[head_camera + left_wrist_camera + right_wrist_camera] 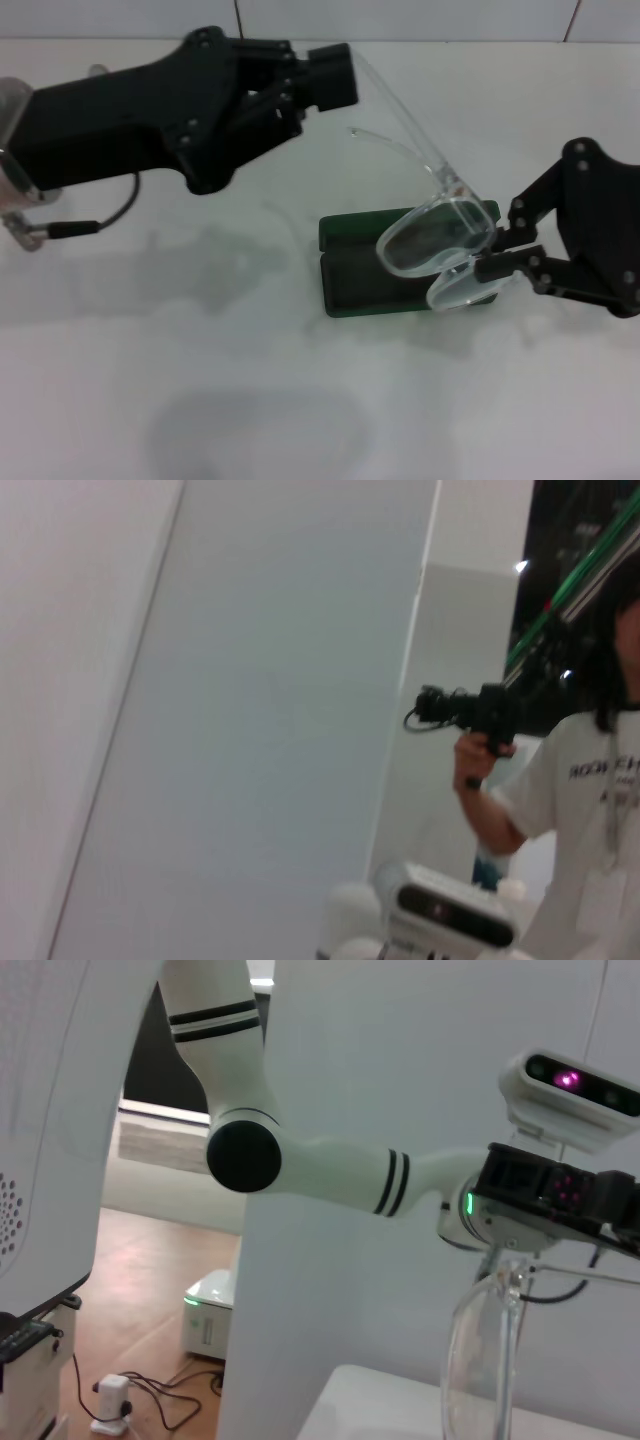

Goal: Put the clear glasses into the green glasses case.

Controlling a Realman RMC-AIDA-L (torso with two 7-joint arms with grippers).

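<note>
The clear glasses (430, 235) hang tilted over the right half of the open green glasses case (360, 280), which lies on the white table. My left gripper (335, 75), up at the back left of the case, is shut on the tip of one raised clear arm. My right gripper (487, 266) comes in from the right at the case's right end and is shut on the edge of the lower lens. The other clear arm juts free between the two grippers. In the right wrist view one clear lens (480, 1360) shows close up, with the left arm (330, 1170) behind it.
The white table (300, 400) stretches in front of and to the left of the case. A black cable (110, 220) hangs under the left arm. A white wall runs along the table's back. The left wrist view shows a wall, a person (580, 800) holding a camera and a white robot part with a black camera bar.
</note>
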